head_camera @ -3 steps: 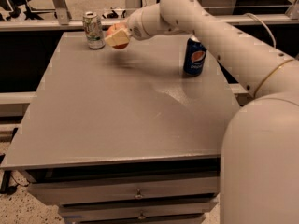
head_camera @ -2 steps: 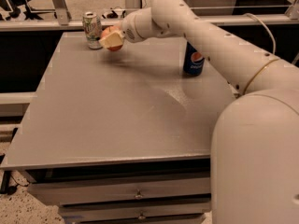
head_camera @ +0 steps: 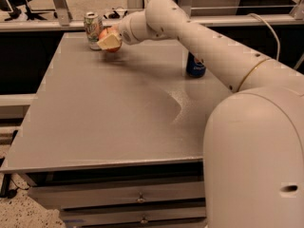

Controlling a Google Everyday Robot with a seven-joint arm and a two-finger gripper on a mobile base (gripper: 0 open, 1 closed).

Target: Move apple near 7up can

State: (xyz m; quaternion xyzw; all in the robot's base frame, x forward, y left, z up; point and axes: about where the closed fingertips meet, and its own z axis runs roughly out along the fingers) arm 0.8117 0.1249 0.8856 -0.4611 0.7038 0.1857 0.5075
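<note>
The 7up can (head_camera: 92,28), silver and pale green, stands upright at the far left of the grey table (head_camera: 114,113). My gripper (head_camera: 109,41) is opening around the orange-red apple (head_camera: 105,33) right beside the can, on the can's right, low over the table. The cream fingers (head_camera: 110,42) cover much of the apple's front. I cannot tell whether the apple touches the can or the table top.
A dark blue Pepsi can (head_camera: 195,66) stands at the far right of the table, partly hidden behind my arm (head_camera: 213,51). My robot body (head_camera: 256,160) fills the lower right. Metal rails (head_camera: 57,25) run behind the table. Drawers (head_camera: 137,198) sit under its front edge.
My gripper has carried the apple further left, closing in on the 7up can. The arm now covers more of the Pepsi can.
</note>
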